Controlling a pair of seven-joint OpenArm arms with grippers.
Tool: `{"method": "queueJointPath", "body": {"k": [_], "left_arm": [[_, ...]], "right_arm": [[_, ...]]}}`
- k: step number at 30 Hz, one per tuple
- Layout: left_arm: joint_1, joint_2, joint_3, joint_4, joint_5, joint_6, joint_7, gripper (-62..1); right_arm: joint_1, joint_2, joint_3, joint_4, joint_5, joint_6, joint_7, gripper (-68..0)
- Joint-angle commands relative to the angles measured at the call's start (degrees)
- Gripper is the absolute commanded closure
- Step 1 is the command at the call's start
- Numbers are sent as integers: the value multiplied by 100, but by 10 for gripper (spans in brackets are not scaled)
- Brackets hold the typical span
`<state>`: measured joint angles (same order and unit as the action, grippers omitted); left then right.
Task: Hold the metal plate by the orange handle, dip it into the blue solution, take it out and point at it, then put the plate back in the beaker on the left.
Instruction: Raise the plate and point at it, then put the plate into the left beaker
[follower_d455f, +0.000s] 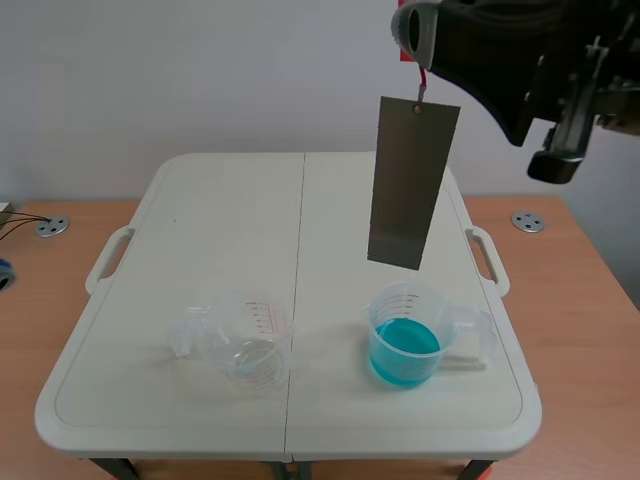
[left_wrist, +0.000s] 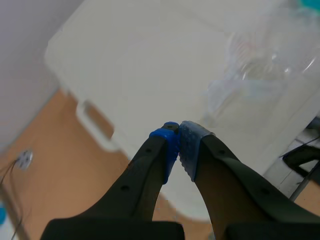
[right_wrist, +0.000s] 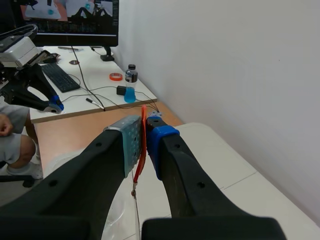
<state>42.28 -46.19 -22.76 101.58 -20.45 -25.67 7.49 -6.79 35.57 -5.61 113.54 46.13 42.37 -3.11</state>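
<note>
High above the white table (follower_d455f: 200, 220), the right gripper (right_wrist: 143, 131) is clamped on the orange handle (follower_d455f: 423, 82), and the metal plate (follower_d455f: 412, 185) hangs upright above the beaker of blue solution (follower_d455f: 404, 348), not touching it. The left gripper (left_wrist: 179, 131) has its pads pressed together on nothing, with the empty beaker (follower_d455f: 245, 345) ahead of it.

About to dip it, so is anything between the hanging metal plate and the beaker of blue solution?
Nothing visible lies between the metal plate, hanging from the right gripper, and the open beaker of blue solution.
</note>
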Motion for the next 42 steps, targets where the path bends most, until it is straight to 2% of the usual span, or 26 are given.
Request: {"method": "queueJointPath", "body": {"k": [1, 4, 7, 12, 16, 26, 30, 35, 42], "left_arm": [[365, 59, -122, -90, -55, 107, -42, -15], [1102, 61, -374, -245, -57, 118, -42, -15], [1641, 114, -365, -498, -59, 98, -42, -15], [2048, 490, -334, -979, -59, 66, -50, -15], [2074, 763, -26, -1366, -55, 63, -68, -15], [2068, 1163, 1434, -2092, -55, 50, -61, -15], [1974, 1381, 1860, -2332, -52, 48, -15, -15], [1768, 1576, 2162, -2586, -50, 50, 11, -15], [1657, 1585, 2282, -2704, -57, 50, 155, -15]], "right_arm": [[219, -4, -90, 46, 105, 35, 83, -12], [404, -4, -289, 42, 105, 35, 83, -13], [597, -9, -492, 37, 103, 35, 79, -13], [940, -197, -817, -66, 103, 9, 7, -13], [1202, -501, -1088, -232, 94, 9, -260, -13], [1762, -1178, -1744, -785, 33, 11, -706, -13], [1934, -1405, -1965, -1045, -96, 11, -723, -13], [2122, -1641, -2229, -1311, -116, 11, -857, -13], [2304, -1943, -2538, -1655, -157, 11, -1010, -13]]}}
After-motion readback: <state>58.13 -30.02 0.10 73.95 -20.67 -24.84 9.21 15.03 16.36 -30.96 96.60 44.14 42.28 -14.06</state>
